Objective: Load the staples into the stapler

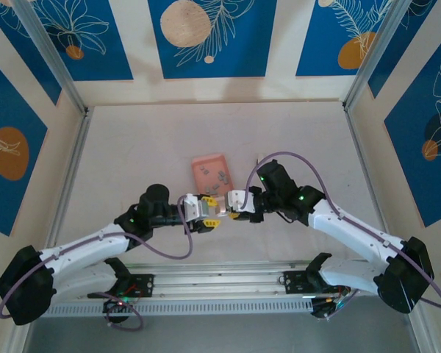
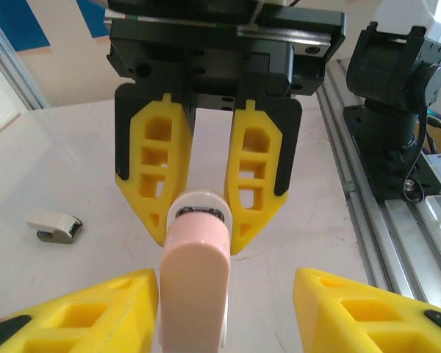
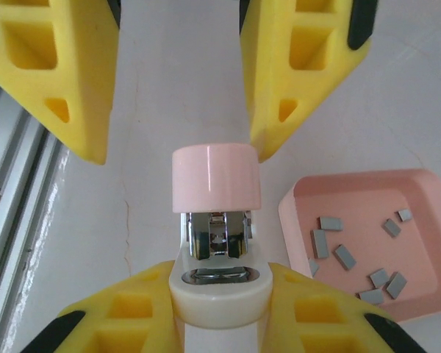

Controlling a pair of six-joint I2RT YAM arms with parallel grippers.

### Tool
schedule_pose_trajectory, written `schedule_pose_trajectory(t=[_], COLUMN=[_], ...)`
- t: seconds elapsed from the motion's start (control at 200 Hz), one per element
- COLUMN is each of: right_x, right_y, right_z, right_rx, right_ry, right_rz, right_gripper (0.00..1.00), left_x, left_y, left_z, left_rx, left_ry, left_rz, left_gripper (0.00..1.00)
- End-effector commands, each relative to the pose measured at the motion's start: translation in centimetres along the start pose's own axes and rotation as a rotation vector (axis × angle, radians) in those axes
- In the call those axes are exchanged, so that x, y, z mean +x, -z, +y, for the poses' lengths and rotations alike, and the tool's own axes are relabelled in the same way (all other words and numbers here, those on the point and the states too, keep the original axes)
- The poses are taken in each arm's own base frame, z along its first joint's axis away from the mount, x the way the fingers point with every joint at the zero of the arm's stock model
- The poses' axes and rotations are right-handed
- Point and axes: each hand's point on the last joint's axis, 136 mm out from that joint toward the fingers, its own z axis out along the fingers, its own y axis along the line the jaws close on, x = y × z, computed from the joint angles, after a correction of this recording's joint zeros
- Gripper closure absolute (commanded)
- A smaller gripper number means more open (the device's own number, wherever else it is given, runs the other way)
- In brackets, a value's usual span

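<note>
The stapler has a pink top, a metal magazine and a white base. My right gripper is shut on the white base, with the pink top pointing away from it. My left gripper faces it, open; the pink top lies between its fingers, close to the left one and well apart from the other. In the top view the left gripper and right gripper meet nose to nose. Several small grey staples lie in the salmon-pink tray.
The pink tray sits just beyond the two grippers. A small white and metal piece lies loose on the table. The aluminium rail and the arm bases run along the near edge.
</note>
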Motion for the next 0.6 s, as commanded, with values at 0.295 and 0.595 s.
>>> schedule_pose_trajectory(t=[0.295, 0.595], right_x=[-1.0, -1.6], right_y=[-0.7, -0.8], right_z=[0.8, 0.8], right_rx=[-0.048, -0.055], right_ry=[0.007, 0.015], right_rz=[0.006, -0.013], right_gripper=[0.84, 0.84], left_x=[-0.7, -0.4], left_y=[-0.5, -0.8], left_z=[0.4, 0.1], left_rx=[0.005, 0.027], left_ry=[-0.039, -0.039], left_rz=[0.016, 0.029], left_gripper=[0.52, 0.57])
